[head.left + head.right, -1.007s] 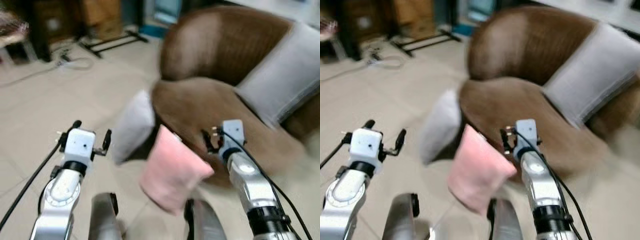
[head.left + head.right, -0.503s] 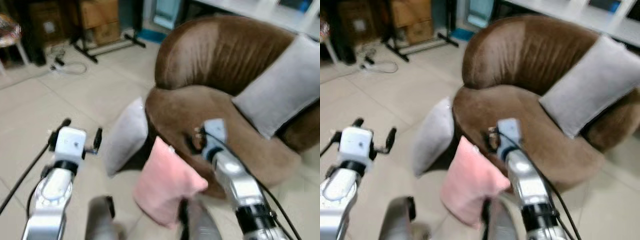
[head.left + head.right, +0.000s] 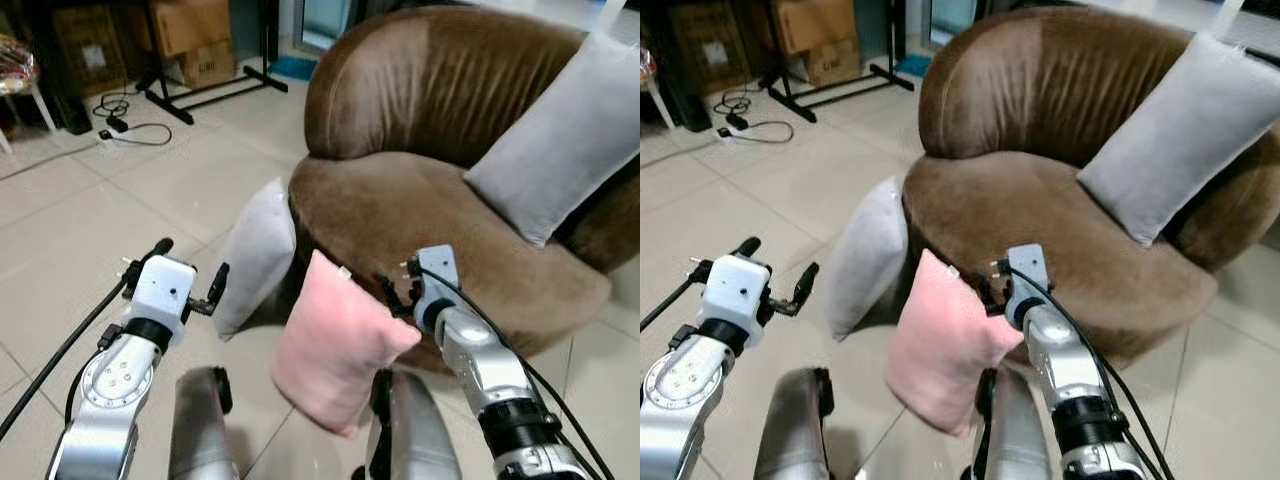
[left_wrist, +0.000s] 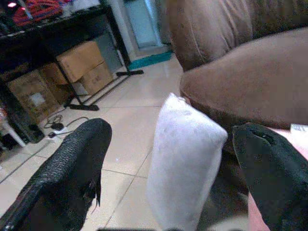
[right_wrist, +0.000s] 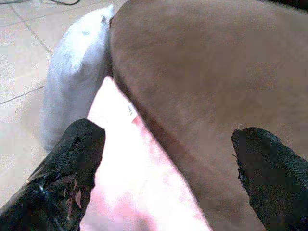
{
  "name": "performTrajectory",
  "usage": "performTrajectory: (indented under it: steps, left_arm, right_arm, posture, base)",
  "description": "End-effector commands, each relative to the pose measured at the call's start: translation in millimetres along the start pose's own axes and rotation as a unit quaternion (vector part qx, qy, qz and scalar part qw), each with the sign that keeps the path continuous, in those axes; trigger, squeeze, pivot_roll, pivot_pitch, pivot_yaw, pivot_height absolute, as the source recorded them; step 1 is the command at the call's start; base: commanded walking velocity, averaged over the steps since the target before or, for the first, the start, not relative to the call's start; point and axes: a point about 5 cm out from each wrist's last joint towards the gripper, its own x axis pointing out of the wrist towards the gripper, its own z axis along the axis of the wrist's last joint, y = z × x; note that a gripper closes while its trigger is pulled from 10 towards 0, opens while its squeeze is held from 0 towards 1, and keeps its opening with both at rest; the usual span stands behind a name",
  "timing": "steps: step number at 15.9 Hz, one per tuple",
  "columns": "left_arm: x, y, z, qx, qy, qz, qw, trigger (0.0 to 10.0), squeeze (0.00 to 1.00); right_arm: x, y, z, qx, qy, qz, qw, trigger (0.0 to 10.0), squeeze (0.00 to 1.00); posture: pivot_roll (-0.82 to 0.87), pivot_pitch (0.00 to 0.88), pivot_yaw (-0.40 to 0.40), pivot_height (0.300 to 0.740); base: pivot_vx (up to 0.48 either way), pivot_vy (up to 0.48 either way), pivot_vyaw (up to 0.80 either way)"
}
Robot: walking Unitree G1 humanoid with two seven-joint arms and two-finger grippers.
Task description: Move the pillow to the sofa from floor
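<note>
Now both tools open w/ pink pillow [image 3: 340, 345] & grey pillow [image 3: 256, 255] leaning on sofa [image 3: 450, 220].

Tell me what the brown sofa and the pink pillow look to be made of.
Sofa: looks like brown velvet or suede-like plush; its nap shows light and dark streaks with a soft sheen. Pink pillow: soft matte woven fabric, probably stuffed, with a small white tag.

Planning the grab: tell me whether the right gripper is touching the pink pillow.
Apart. In the right wrist view the open right gripper has its fingers spread, with the pink pillow beyond them.
</note>
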Motion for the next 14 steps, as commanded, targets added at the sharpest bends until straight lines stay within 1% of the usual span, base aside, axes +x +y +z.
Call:
performTrajectory:
  steps: [1,3,5,6,7,8,9,10,11,13,14]
  left_arm:
    - [3.7,-0.2,3,0.003,-0.003,-0.017,1.0,10.0,0.0]
    - [3.4,-0.6,5,0.011,-0.003,-0.041,0.999,10.0,0.0]
    - [1.8,-3.1,7,0.022,-0.001,-0.068,0.997,10.0,0.0]
    - [0.3,-5.3,7,0.027,-0.002,-0.083,0.996,10.0,0.0]
    - [-1.3,-5.9,8,0.028,-0.002,-0.089,0.996,10.0,0.0]
    - [-2.3,-8.4,9,0.029,-0.003,-0.104,0.994,10.0,0.0]
    - [-3.4,-12.0,10,0.031,-0.005,-0.125,0.992,10.0,0.0]
    - [-4.9,-16.6,12,0.027,-0.008,-0.152,0.988,10.0,0.0]
    - [-8.6,-23.1,13,0.016,-0.009,-0.193,0.981,10.0,0.0]
    - [-15.3,-30.7,11,0.009,0.0,-0.246,0.969,10.0,0.0]
    - [-18.0,-33.5,10,0.008,0.008,-0.268,0.963,10.0,0.0]
  right_arm:
    - [2.8,0.1,5,0.009,-0.006,0.008,1.0,10.0,0.0]
    - [6.3,5.5,4,0.018,-0.004,0.021,1.0,10.0,0.0]
    - [11.0,12.9,4,0.016,0.0,0.033,0.999,10.0,0.0]
    - [13.4,15.7,8,0.013,-0.009,0.035,0.999,10.0,0.0]
    - [14.0,17.3,8,0.011,-0.01,0.039,0.999,10.0,0.0]
    - [16.8,17.3,12,0.006,-0.019,0.035,0.999,10.0,1.0]
    - [20.1,14.4,15,0.004,-0.02,0.023,1.0,10.0,1.0]
    - [22.9,10.0,20,-0.011,-0.028,0.008,1.0,10.0,1.0]
    - [25.9,7.5,23,-0.02,-0.025,0.004,0.999,10.0,1.0]
    - [29.6,6.1,27,-0.027,-0.021,0.005,0.999,10.0,1.0]
    - [32.6,4.9,26,-0.041,-0.007,-0.004,0.999,10.0,1.0]
  posture:
    - [-0.06,0.0,-0.073,0.455]
    - [-0.06,0.0,-0.043,0.43]
    - [-0.06,0.0,-0.016,0.41]
    - [-0.06,0.0,-0.009,0.4]
    - [-0.06,0.0,-0.005,0.4]
    - [-0.06,0.0,-0.006,0.4]
    - [-0.06,0.0,-0.013,0.4]
    - [-0.05,0.0,-0.016,0.4]
    - [-0.05,0.0,-0.016,0.4]
    - [-0.05,0.0,-0.014,0.4]
    - [-0.05,0.0,-0.014,0.4]
  base:
    - [0.0,0.0,0.0]
    - [0.0,0.0,0.0]
    - [0.0,0.0,0.0]
    - [0.0,0.0,0.0]
    - [0.0,0.0,0.0]
    - [0.0,0.0,0.0]
    - [0.0,0.0,0.0]
    - [0.0,0.0,0.0]
    - [0.0,0.0,0.0]
    - [0.0,0.0,0.0]
    - [0.0,0.0,0.0]
